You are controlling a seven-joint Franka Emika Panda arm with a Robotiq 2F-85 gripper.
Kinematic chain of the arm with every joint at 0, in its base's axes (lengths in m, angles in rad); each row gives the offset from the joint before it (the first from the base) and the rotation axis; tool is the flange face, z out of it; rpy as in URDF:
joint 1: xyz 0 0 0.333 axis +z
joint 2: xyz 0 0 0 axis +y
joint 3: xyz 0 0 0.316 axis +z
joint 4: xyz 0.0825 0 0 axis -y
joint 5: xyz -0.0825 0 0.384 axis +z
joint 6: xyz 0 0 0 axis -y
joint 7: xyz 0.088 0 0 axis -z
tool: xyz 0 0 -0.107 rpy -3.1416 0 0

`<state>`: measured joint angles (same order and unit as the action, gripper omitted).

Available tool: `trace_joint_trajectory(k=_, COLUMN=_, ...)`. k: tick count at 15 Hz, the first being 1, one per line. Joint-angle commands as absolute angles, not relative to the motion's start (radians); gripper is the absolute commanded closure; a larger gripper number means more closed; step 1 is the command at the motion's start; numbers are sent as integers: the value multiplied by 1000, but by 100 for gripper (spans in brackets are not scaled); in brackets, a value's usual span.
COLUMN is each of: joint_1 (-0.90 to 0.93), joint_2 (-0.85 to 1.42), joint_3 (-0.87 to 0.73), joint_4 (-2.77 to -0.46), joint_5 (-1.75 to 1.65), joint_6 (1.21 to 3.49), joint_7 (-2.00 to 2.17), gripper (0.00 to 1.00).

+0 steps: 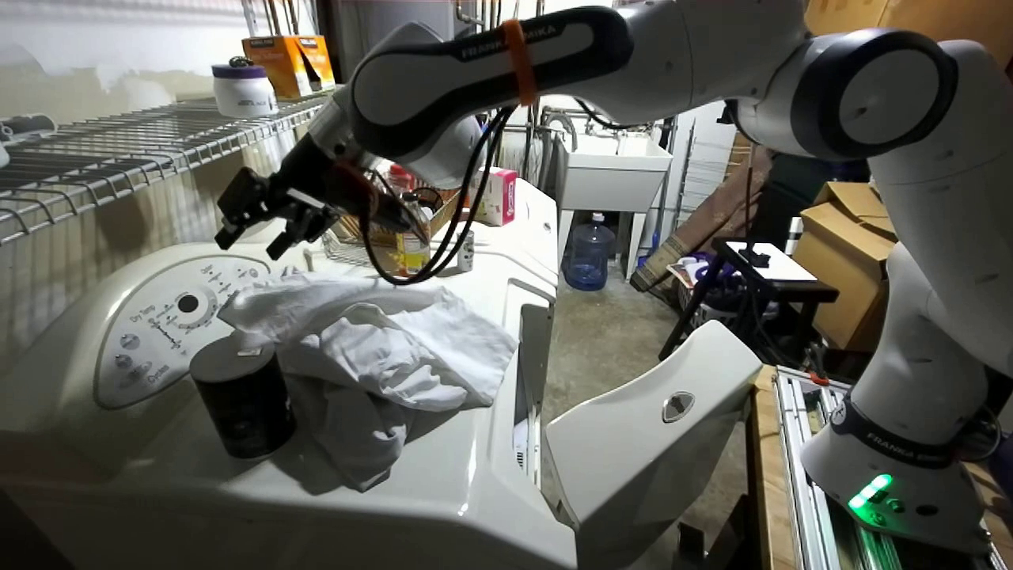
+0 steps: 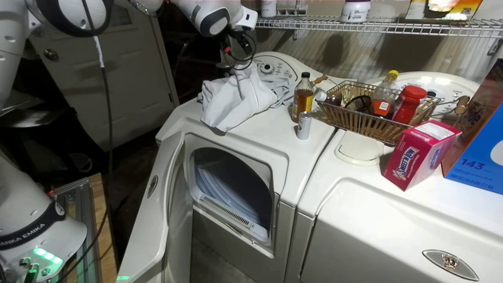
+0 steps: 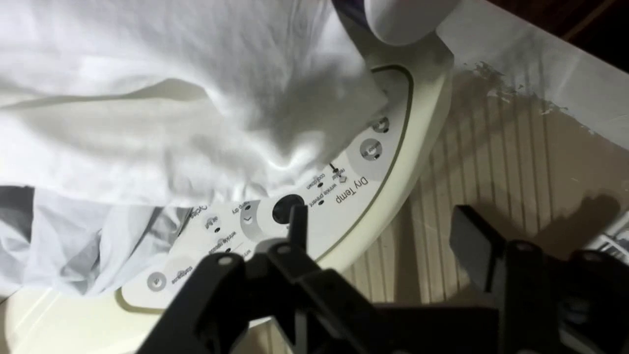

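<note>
My gripper (image 1: 252,244) is open and empty, with its two fingers apart in the wrist view (image 3: 378,216). It hangs above the back of the white dryer, over the control panel (image 1: 170,324), close to the wall. In the wrist view one finger overlaps the panel's black knob (image 3: 288,208); the other is over the striped wall. A crumpled white cloth (image 1: 404,340) lies on the dryer top and partly covers the panel in the wrist view (image 3: 172,123). It also shows in an exterior view (image 2: 239,98). A dark canister (image 1: 241,412) stands beside the cloth. No contact with the gripper is visible.
A wire shelf (image 1: 95,162) runs along the wall near the gripper. An amber bottle (image 2: 301,103), a small can (image 2: 303,125), a basket (image 2: 349,124) of bottles and a pink box (image 2: 420,153) stand on the machines. The dryer door (image 2: 157,196) hangs open.
</note>
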<state>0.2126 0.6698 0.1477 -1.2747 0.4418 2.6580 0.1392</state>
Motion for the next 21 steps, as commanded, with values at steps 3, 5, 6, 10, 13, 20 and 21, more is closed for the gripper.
trace_joint_trajectory(k=3, joint_1=253, joint_2=412, joint_3=63, joint_4=-1484, joint_5=251, joint_6=2399, joint_7=392, gripper=0)
trace_joint_trajectory(k=5, joint_1=258, joint_2=328, joint_3=53, joint_4=-1553, joint_5=198, joint_6=2295, joint_7=453, gripper=0)
trace_joint_trajectory(k=6, joint_1=250, joint_2=285, joint_3=65, joint_4=-1589, joint_5=196, joint_6=2228, joint_7=463, gripper=0)
trace_joint_trajectory(k=10, joint_1=238, joint_2=182, joint_3=83, joint_4=-1725, joint_5=148, joint_6=2036, joint_7=461, gripper=0)
trace_joint_trajectory(k=13, joint_1=223, joint_2=218, joint_3=101, joint_4=-1674, joint_5=176, joint_6=2039, joint_7=441, gripper=0)
trace_joint_trajectory(k=20, joint_1=231, joint_2=161, joint_3=124, joint_4=-1830, joint_5=195, joint_6=2012, joint_7=470, gripper=0)
trace_joint_trajectory(k=21, joint_1=229, joint_2=155, joint_3=126, joint_4=-1857, joint_5=192, joint_6=2008, joint_7=467, gripper=0)
